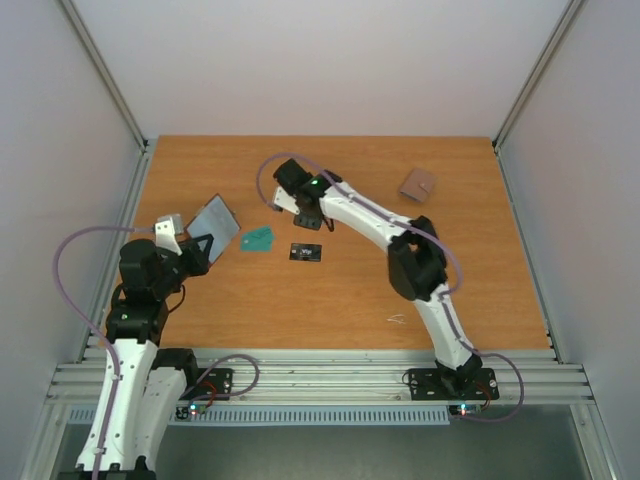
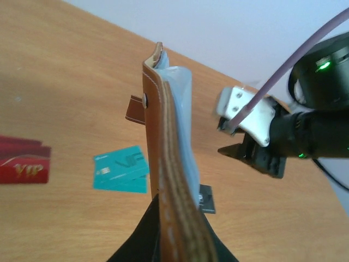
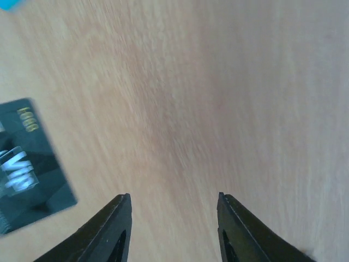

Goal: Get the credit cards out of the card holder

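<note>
My left gripper (image 1: 203, 243) is shut on the card holder (image 1: 215, 222), holding it up off the table with its pale lining facing up. In the left wrist view the card holder (image 2: 163, 136) stands edge-on, brown stitched leather with a snap tab and pale blue lining. Two overlapping teal credit cards (image 1: 258, 238) and a black one (image 1: 306, 252) lie flat on the table. My right gripper (image 1: 309, 217) hovers just beyond them, open and empty (image 3: 173, 196). The black card (image 3: 27, 164) lies on its near side. Dark red VIP cards (image 2: 22, 166) lie on the wood.
A small brownish square item with a dark dot (image 1: 417, 185) lies at the back right of the wooden table (image 1: 470, 300). Metal frame rails and pale walls close in the table's sides and back.
</note>
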Robot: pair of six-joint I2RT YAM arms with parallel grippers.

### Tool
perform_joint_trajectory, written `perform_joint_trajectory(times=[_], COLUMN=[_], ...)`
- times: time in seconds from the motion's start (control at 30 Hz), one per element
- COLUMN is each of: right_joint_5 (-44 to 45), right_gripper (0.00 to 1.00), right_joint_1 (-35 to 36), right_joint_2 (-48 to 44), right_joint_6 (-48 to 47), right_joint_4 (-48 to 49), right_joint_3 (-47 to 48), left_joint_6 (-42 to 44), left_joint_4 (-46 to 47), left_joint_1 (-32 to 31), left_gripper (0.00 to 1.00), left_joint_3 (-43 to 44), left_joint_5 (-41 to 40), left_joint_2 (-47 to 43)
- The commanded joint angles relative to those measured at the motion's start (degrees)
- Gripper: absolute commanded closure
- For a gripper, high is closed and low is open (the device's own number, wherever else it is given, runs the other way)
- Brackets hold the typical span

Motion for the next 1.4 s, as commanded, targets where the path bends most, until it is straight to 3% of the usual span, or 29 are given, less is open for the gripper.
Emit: perform_joint_trajectory(times=[0.0,0.1,0.23,0.4,0.63,0.8,1.0,1.37], right_joint_5=[-15.58,-35.56,-55.77,-60.29,-60.22,-62.39,-61.95,-60.76], right_gripper=[0.54,0.46,0.19,0.07,0.16,0.43,0.31,0.34], right_joint_1=[-1.03,-1.03,-1.22,-1.02,0.71,0.72,0.05,-1.59], right_joint_2=[-21.97,-36.87,-52.59,-55.46,-51.95,-51.1,-54.89,-54.35], right_joint_6=[11.59,14.35,21.08,32.76,34.04,32.61,28.67,29.06], right_joint_4=[9.4,16.43,27.73,33.39,30.6,25.35,22.63,19.15], right_joint_3=[-9.54,-22.02,-35.88,-36.97,-31.49,-29.07,-30.43,-28.63], left_joint_6=[5.93,5.72,-1.33,0.21,0.99,1.13,1.15,1.22], left_joint_4=[10.98,21.14,34.42,35.79,34.91,34.05,33.94,34.04], left_joint_1=[0.25,0.24,0.01,-1.35,-4.15,-4.31,-4.48,-5.01], left_gripper=[1.0,1.0,1.0,1.0,1.0,1.0,1.0,1.0], left_joint_3=[0.76,-0.25,0.02,3.45,5.97,6.1,5.99,5.83], left_joint_5=[13.73,25.91,36.39,43.7,44.23,44.21,44.16,44.18], left_joint_2=[-2.86,-4.69,-3.57,-2.44,-2.5,-3.35,-3.64,-3.54])
